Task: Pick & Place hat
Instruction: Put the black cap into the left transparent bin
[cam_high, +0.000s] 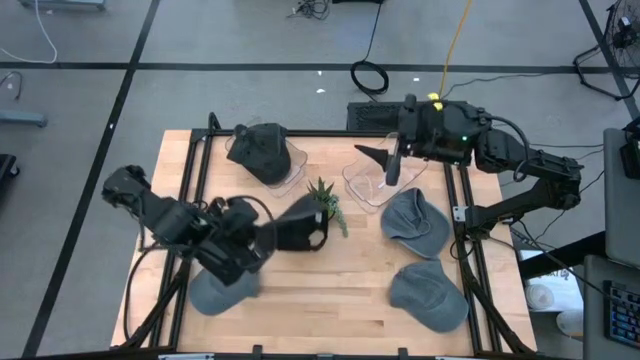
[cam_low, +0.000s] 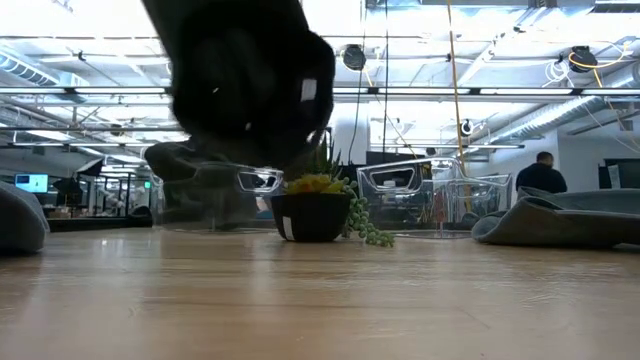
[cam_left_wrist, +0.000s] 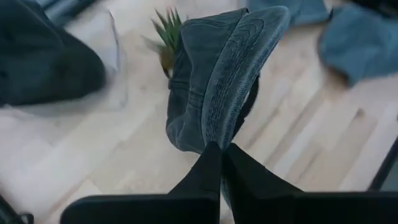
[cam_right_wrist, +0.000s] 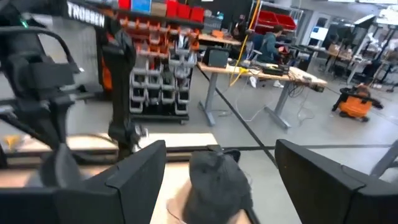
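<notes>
My left gripper is shut on a dark denim hat near the table's middle, beside a small potted plant. In the low view the hat and gripper show as a dark mass high above the tabletop. My right gripper is open and hovers over a clear tray at the far side. Its wrist view looks past its spread fingers at another dark hat. That hat lies in a second clear tray at the far left. My left gripper pinches the dark hat by the edge of its brim between its two shut fingers. The hat stretches out beyond the fingertips, brim on edge and crown beside it. It is lifted clear of the table.
Two grey hats lie on the table's right side, and a third lies at the near left, partly under my left arm. Black frame rails run along the table's edges. Bare wood shows in the near middle.
</notes>
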